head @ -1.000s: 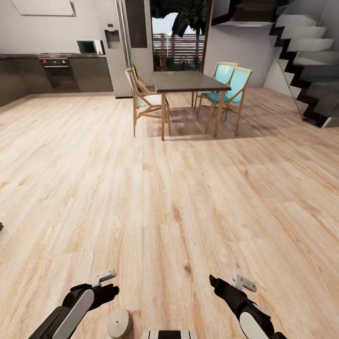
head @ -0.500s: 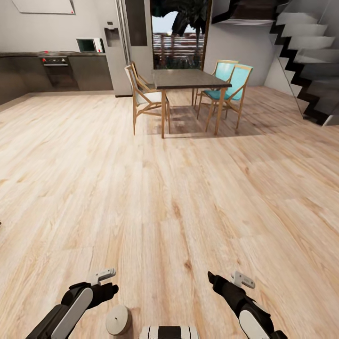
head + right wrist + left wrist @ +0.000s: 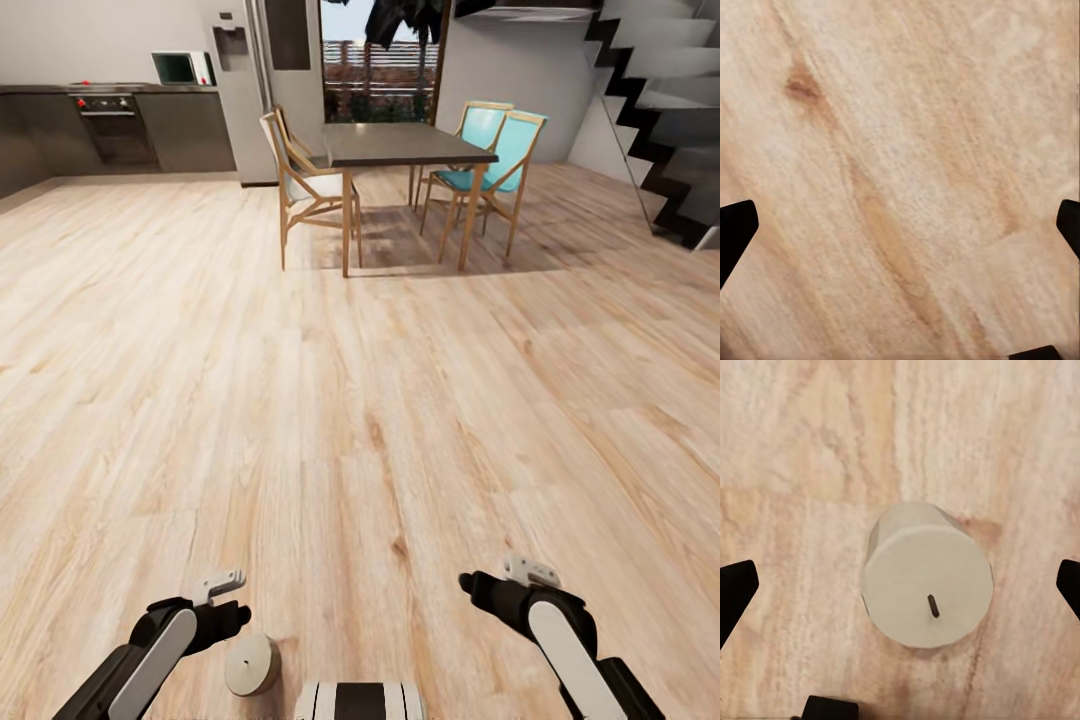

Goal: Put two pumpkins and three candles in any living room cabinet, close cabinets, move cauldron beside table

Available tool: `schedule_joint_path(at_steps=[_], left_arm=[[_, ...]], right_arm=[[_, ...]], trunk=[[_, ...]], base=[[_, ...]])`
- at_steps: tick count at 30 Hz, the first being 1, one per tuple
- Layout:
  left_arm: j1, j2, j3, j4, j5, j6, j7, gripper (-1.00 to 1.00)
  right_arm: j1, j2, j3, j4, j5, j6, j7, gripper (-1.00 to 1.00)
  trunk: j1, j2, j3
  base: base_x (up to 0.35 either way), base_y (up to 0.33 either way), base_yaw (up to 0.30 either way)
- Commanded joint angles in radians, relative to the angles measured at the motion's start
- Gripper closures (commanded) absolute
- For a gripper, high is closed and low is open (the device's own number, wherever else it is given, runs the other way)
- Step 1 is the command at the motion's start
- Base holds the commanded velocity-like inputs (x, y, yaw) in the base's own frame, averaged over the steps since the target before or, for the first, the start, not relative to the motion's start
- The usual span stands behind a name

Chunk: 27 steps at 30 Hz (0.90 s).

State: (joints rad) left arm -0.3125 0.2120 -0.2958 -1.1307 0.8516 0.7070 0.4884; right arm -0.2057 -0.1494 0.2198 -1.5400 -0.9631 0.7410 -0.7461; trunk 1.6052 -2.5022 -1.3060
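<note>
On the floor (image 3: 360, 400) stands a candle (image 3: 251, 664); left pincer (image 3: 900, 585) spread above it, right pincer (image 3: 900, 225) spread too. Lower straight, then pinch.

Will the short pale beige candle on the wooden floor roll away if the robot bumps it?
Probably not. The short pale beige candle stands upright on its flat end on the wooden floor, wick up, and looks wider than tall, so a nudge would likely slide it rather than tip it. If knocked onto its round side, though, it could roll. It looks stiff, likely easy to grip.
</note>
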Motion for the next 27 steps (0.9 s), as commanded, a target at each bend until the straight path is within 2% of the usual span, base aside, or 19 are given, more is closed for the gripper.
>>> schedule_joint_path(at_steps=[1,5,10,13,16,19,23,27], left_arm=[[-0.001,0.001,-0.003,-0.001,0.01,0.005,0.01,-1.0],[-0.002,0.001,-0.002,-0.003,0.01,0.023,0.01,-1.0],[-0.002,0.002,-0.001,-0.003,0.012,0.027,0.01,-1.0],[-0.002,0.002,-0.001,-0.017,0.017,0.033,0.009,-1.0],[-0.002,0.001,0.001,-0.038,0.022,0.068,0.009,-1.0],[-0.023,0.0,0.002,-0.044,0.024,0.096,0.008,-1.0],[-0.038,-0.002,0.001,-0.036,0.024,0.105,0.008,-1.0],[-0.041,-0.006,0.001,-0.04,0.024,0.106,0.008,-1.0]], right_arm=[[-0.006,0.002,-0.003,-0.002,-0.009,0.015,-0.017,-1.0],[-0.014,0.008,-0.012,-0.006,-0.009,0.065,-0.027,-1.0],[-0.017,0.018,-0.013,-0.007,-0.01,0.084,-0.028,-1.0],[-0.019,0.047,-0.013,-0.008,-0.009,0.107,-0.029,-1.0],[-0.024,0.078,-0.013,-0.008,-0.006,0.139,-0.03,-1.0],[-0.025,0.099,-0.013,-0.008,-0.003,0.151,-0.031,-1.0],[-0.026,0.109,-0.013,-0.008,-0.002,0.154,-0.032,-1.0],[-0.026,0.111,-0.013,-0.008,-0.001,0.155,-0.032,-1.0]], trunk=[[0.0,-0.001,-0.005],[0.002,-0.002,-0.02],[0.004,-0.003,-0.04],[0.006,-0.003,-0.051],[0.007,-0.004,-0.063],[0.008,-0.005,-0.074],[0.01,-0.006,-0.09],[0.01,-0.006,-0.09]], base=[[0.0,0.0,0.0],[0.0,0.0,0.0],[0.0,0.0,0.0],[0.0,0.0,0.0],[0.0,0.0,0.0],[0.0,0.0,0.0],[0.0,0.0,0.0],[0.0,0.0,0.0]])
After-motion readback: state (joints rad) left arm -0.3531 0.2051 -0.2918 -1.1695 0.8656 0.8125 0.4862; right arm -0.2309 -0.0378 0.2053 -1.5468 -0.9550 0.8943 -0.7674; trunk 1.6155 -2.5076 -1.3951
